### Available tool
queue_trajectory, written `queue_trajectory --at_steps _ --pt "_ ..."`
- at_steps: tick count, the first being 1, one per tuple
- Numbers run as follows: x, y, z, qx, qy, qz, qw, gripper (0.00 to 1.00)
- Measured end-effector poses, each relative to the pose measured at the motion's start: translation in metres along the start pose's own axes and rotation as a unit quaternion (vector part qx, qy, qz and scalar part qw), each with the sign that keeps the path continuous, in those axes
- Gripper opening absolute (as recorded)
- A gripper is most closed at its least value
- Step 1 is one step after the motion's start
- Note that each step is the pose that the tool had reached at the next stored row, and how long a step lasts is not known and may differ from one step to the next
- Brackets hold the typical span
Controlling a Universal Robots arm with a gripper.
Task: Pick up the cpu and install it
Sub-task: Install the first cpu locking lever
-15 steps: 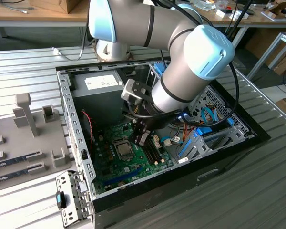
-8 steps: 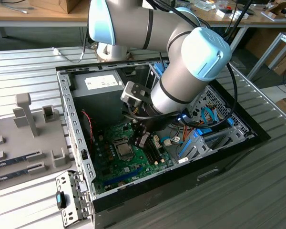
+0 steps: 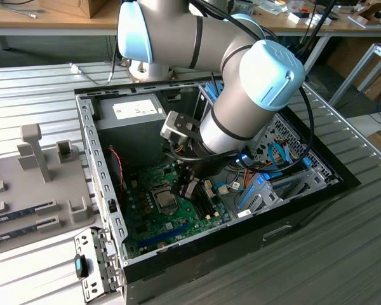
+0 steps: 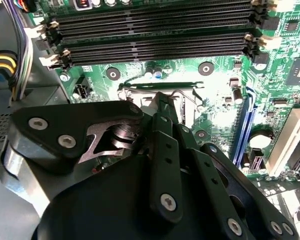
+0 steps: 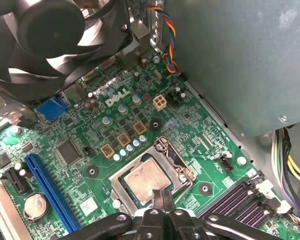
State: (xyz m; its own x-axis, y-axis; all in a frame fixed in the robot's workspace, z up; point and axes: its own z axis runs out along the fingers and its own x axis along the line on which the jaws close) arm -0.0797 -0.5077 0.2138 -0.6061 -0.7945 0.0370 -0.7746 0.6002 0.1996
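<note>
The small flat square cpu with its silvery-grey metal top [image 5: 147, 179] lies inside the square metal-framed socket [image 5: 121, 176] on the green circuit board [image 5: 115, 125]. It looks flat and level in there, with the frame open around it. In the exterior view the cpu [image 3: 166, 201] sits low in the open black computer case [image 3: 292, 219], near the big grey power supply box [image 3: 130, 124].

The black gripper [image 5: 162, 199] hangs right over the edge of the cpu in the first wrist view. Its jaws are pinched close together, with just a thin slit between them, and they hold nothing. The tips look very near the chip's edge, but I cannot tell if they touch it.

I think the chip is already set down, so this step is about moving away cleanly. To do it well, the arm should go straight up and not slide sideways, so the chip does not shift in its seat. It must also keep away from the thin wire lever [image 4: 160, 85] and the long black memory slots [image 4: 155, 35] close by.
</note>
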Motion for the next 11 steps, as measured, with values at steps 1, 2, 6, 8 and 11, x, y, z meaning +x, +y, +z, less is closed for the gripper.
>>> queue_trajectory --at_steps 1,2,6,8,11 --pt "0.0 0.0 0.0002 0.0021 0.0026 0.001 0.99999 0.11" --pt "-0.0001 -0.0001 0.0005 0.0061 0.0076 0.002 0.99995 0.11" --pt "-0.0001 -0.0005 0.0017 0.0159 0.0204 0.005 0.99965 0.11" --pt "-0.0001 -0.0007 0.003 0.0159 0.0203 0.005 0.99966 0.11" --pt "-0.0002 -0.0012 0.0054 0.0159 0.0203 0.005 0.99966 0.11"
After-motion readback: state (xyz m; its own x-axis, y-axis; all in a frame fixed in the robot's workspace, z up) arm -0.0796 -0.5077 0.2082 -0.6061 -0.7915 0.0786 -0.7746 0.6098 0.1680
